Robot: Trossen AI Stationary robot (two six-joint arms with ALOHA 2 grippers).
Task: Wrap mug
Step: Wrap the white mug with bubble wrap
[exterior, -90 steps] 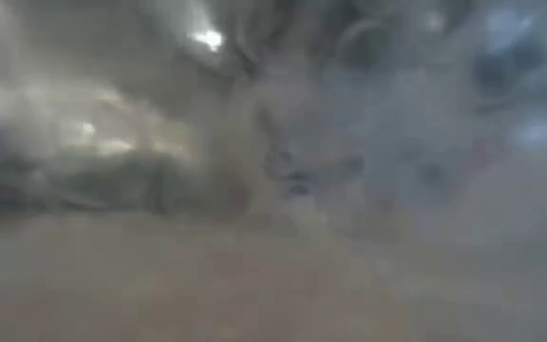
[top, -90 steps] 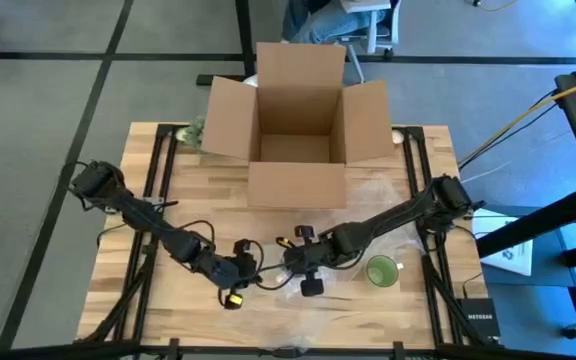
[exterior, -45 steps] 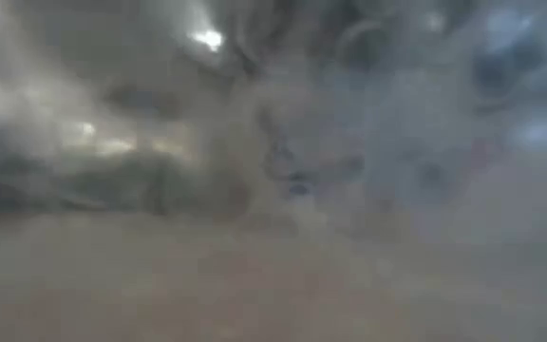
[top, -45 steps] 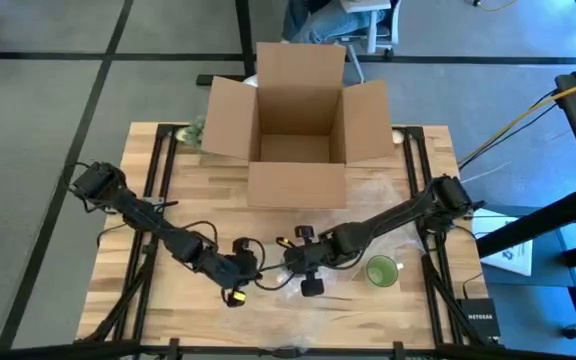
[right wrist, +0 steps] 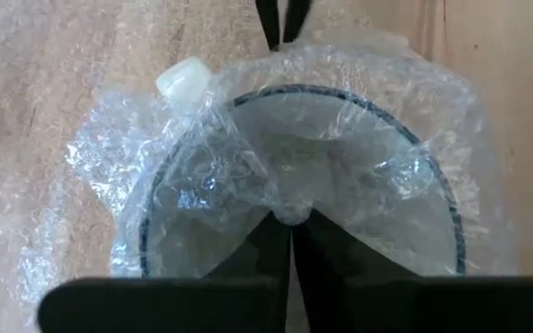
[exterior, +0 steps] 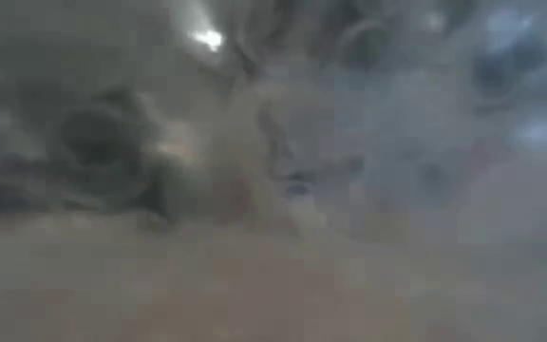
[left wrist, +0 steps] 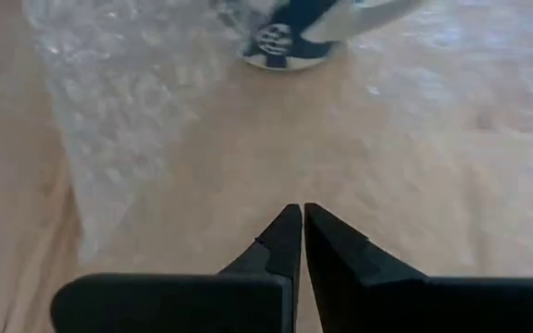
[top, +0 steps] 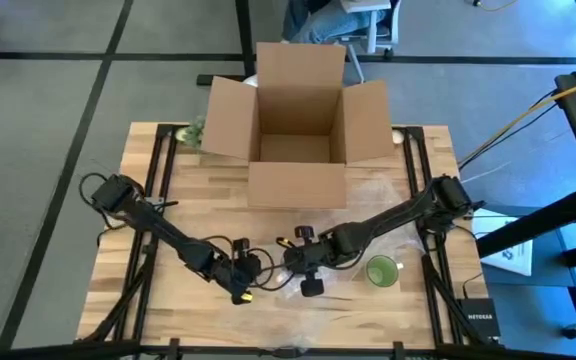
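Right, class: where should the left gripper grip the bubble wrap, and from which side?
Probably the loose edge of the bubble wrap, flat on the table beside the mug, approached low by the left gripper; the right gripper pinches it over the middle of the mug's mouth.

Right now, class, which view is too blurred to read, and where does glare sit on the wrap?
Low view: smeared haze, nothing nameable. Right wrist view: sharp, white glints on the bubble wrap over the mug. Left wrist view: left tool crisp, mug's base softer. High view: evenly lit cardboard box.
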